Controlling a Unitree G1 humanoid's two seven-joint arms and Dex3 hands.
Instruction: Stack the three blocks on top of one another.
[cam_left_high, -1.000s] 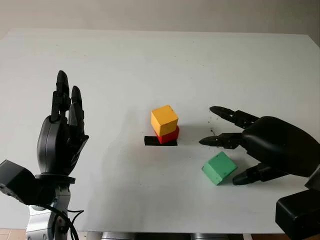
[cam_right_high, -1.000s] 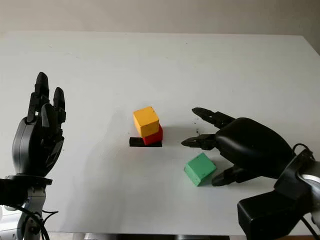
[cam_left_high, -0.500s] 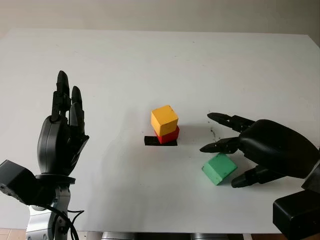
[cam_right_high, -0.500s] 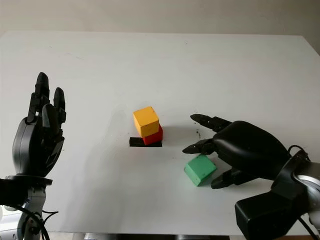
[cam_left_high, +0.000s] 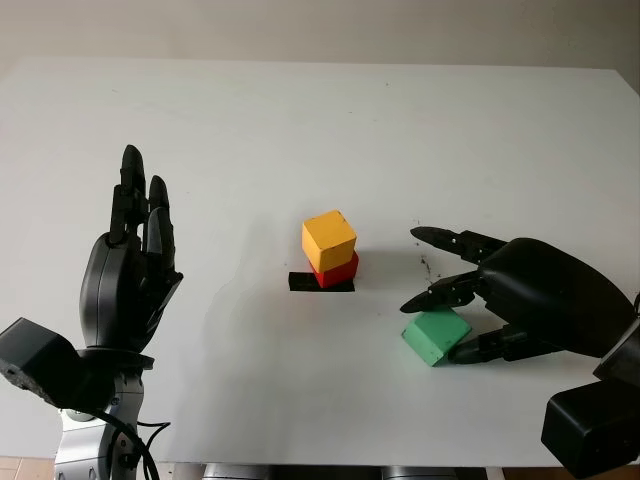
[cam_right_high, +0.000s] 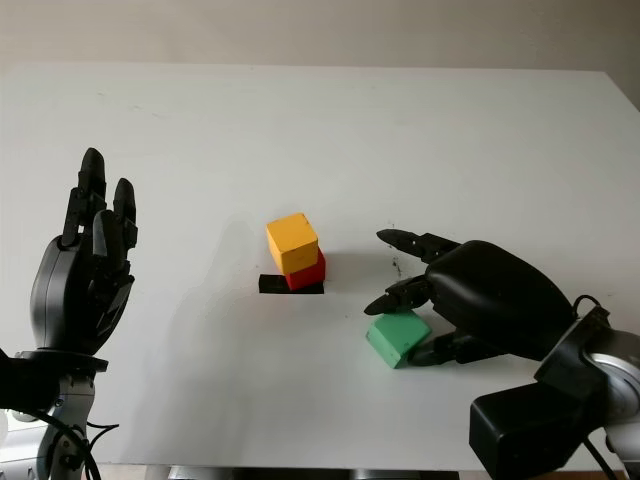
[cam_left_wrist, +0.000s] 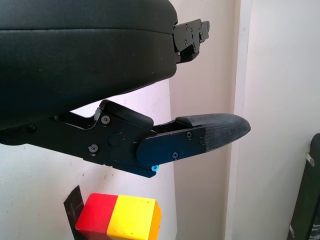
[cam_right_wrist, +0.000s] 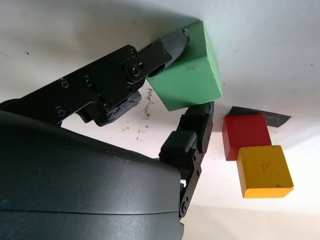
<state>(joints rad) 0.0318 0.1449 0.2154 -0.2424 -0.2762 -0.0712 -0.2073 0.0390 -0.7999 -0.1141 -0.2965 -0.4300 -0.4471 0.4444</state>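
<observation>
A yellow block (cam_left_high: 329, 235) sits on a red block (cam_left_high: 339, 270) at the table's middle. To their right and a little nearer lies the green block (cam_left_high: 432, 335), on the table surface. My right hand (cam_left_high: 445, 322) is closed round it: the thumb (cam_right_wrist: 172, 41) presses one side and a finger (cam_right_wrist: 200, 117) touches the opposite side, so it is shut on the green block. Another finger (cam_left_high: 440, 238) points past the block toward the stack. My left hand (cam_left_high: 130, 270) is open and raised upright over the table's left part, well away from the blocks.
The white table (cam_left_high: 300, 130) runs wide behind and to both sides of the stack. A short strip of black tape (cam_left_high: 300, 282) lies under the red block's left side. The table's front edge is close below both hands.
The right hand's thumb and fingers have closed inward onto the green block, which turned slightly. The left hand shifted a little. The stack has not moved.
</observation>
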